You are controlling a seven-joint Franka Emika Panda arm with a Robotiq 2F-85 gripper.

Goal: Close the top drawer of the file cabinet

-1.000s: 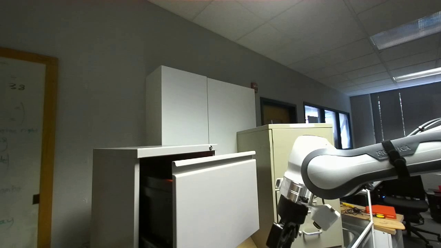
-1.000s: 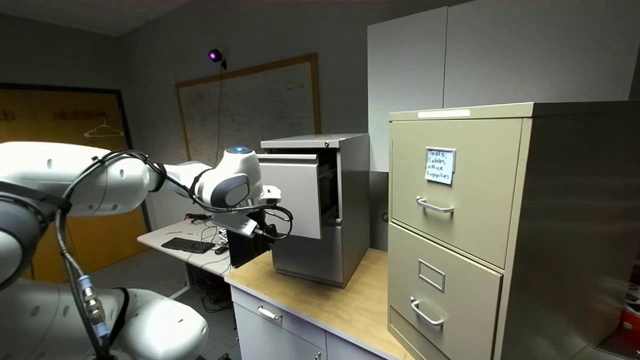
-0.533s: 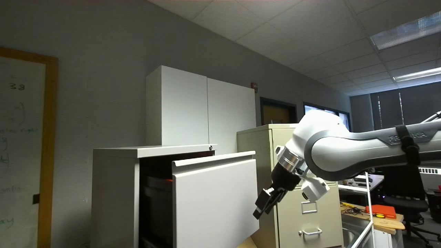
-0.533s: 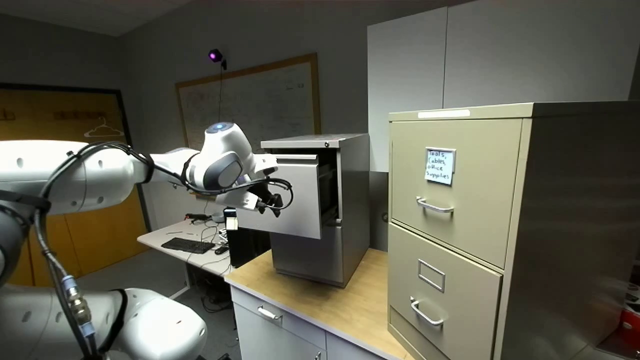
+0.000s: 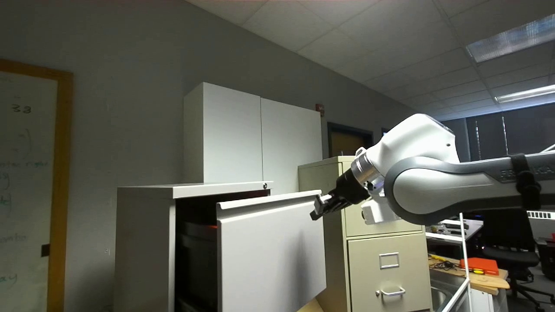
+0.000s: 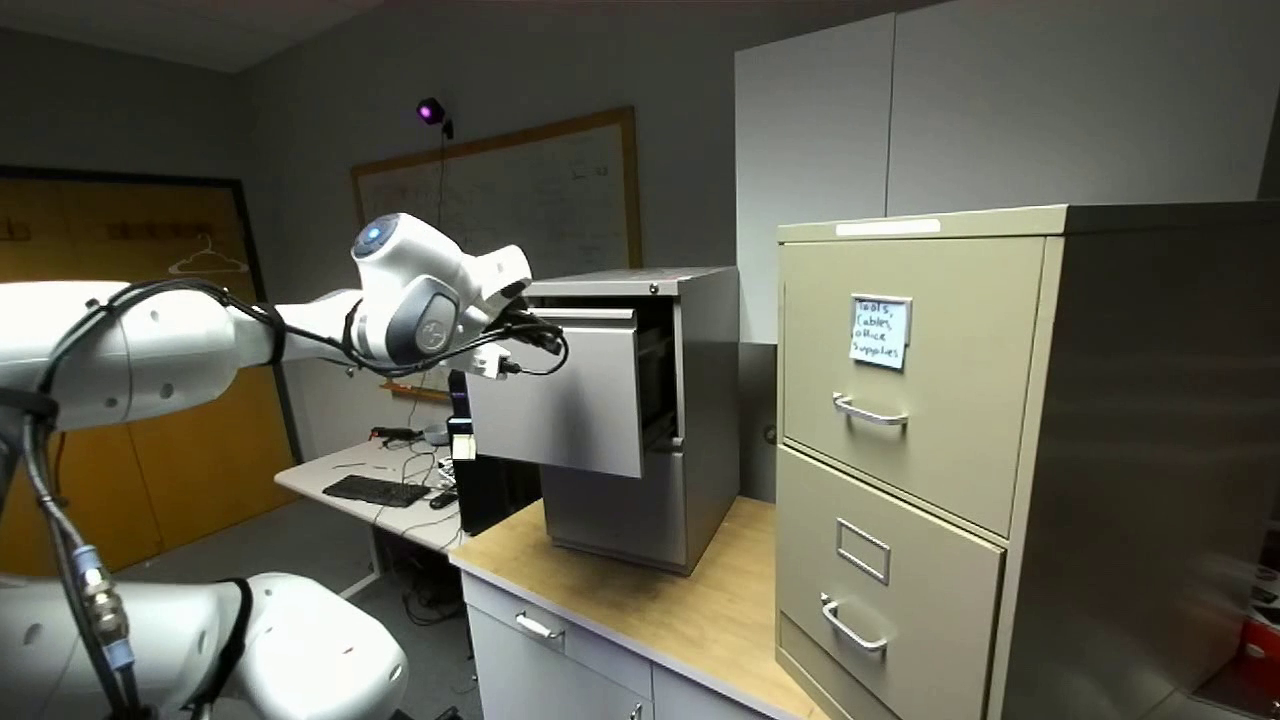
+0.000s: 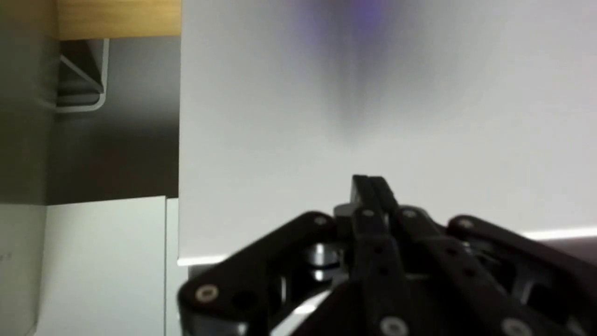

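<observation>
The top drawer (image 5: 269, 255) is pulled out of the light grey file cabinet (image 5: 143, 242), its dark inside showing behind the plain front. In an exterior view the same drawer (image 6: 560, 425) juts out from the cabinet (image 6: 708, 420) above the lower drawer. My gripper (image 5: 316, 215) is in front of the drawer's face, near its upper edge, tilted down toward it. In the wrist view the gripper (image 7: 371, 177) is shut, its fingertips together with nothing between them and the drawer front (image 7: 280, 116) filling the area beyond. Whether the tips touch it, I cannot tell.
A beige cabinet (image 6: 910, 330) with handled drawers stands beside the file cabinet. The file cabinet rests on a wooden counter (image 6: 620, 600). Behind is a tall white cupboard (image 5: 232, 134). A desk (image 6: 340, 470) with a keyboard lies past the arm.
The gripper has risen from low in front of the drawer to near its upper edge, levelled out somewhat, and gone from open to shut. The drawer has not visibly moved.
</observation>
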